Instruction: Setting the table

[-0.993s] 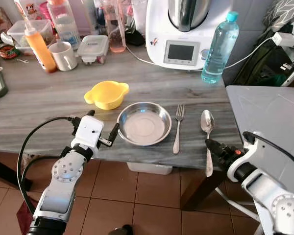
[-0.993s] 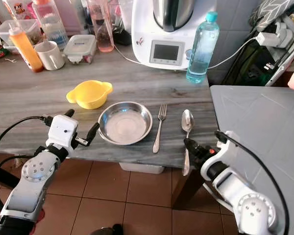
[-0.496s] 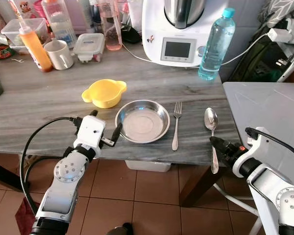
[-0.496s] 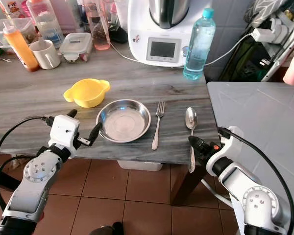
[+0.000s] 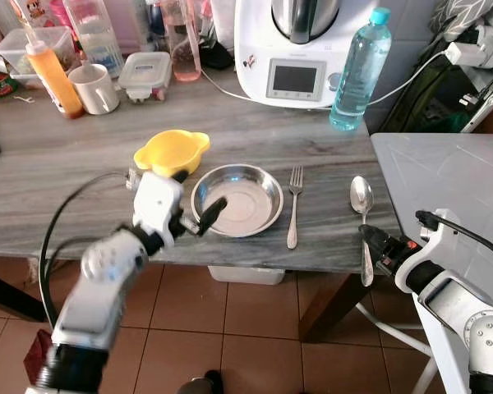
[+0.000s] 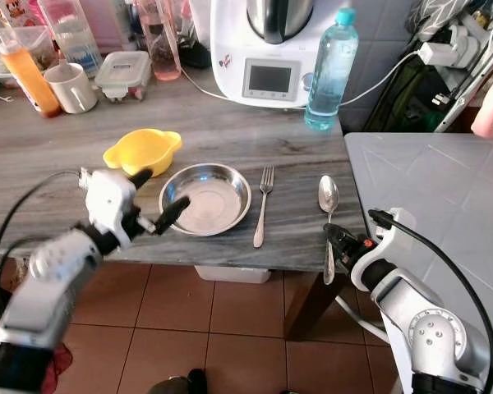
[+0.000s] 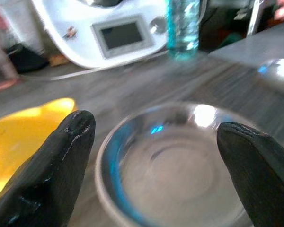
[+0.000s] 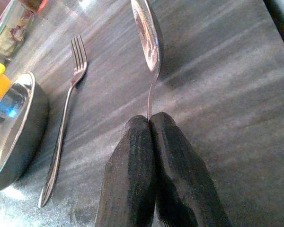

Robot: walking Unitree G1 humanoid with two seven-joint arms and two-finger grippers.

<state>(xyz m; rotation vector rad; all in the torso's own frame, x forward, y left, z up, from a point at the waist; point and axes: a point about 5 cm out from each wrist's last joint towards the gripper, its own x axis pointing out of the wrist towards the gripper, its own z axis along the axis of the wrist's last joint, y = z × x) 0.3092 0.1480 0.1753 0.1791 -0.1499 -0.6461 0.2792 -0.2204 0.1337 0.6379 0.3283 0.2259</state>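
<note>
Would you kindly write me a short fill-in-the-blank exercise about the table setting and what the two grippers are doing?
1. The right gripper is shut on the handle of the ____.
2. The fork lies between the spoon and the steel ____.
3. The left gripper, fingers open, faces the steel bowl, with the ____ bowl beside it.
4. The blue-capped water bottle stands ____ on the table.

Missing words: spoon; bowl; yellow; upright
</note>
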